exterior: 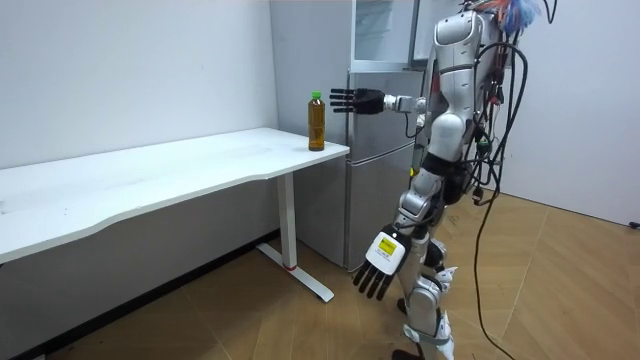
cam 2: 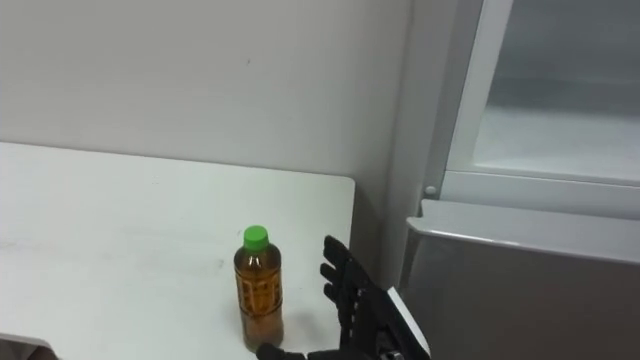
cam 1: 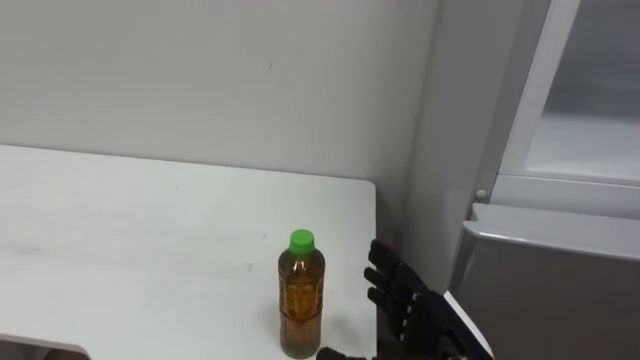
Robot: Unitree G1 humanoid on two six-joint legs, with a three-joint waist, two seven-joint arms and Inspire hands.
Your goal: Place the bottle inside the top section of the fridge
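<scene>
A clear bottle (cam 1: 301,295) of amber drink with a green cap stands upright near the right end of the white table (cam 1: 120,230). My right hand (cam 1: 405,305) is held just to the right of it, open, fingers straight and spread, thumb reaching out below the bottle's base. A small gap separates hand and bottle. In the room view the bottle (exterior: 316,120) stands at the table's corner with the right hand (exterior: 350,100) level with it. My left hand (exterior: 380,262) hangs open beside my thigh. The upper fridge compartment (cam 1: 590,110) stands open at the right.
The grey fridge (exterior: 375,150) stands right beside the table's end, its lower door (cam 1: 550,280) shut. A pale wall runs behind the table. I stand on the wooden floor (exterior: 560,290) in front of the fridge, facing the table's corner.
</scene>
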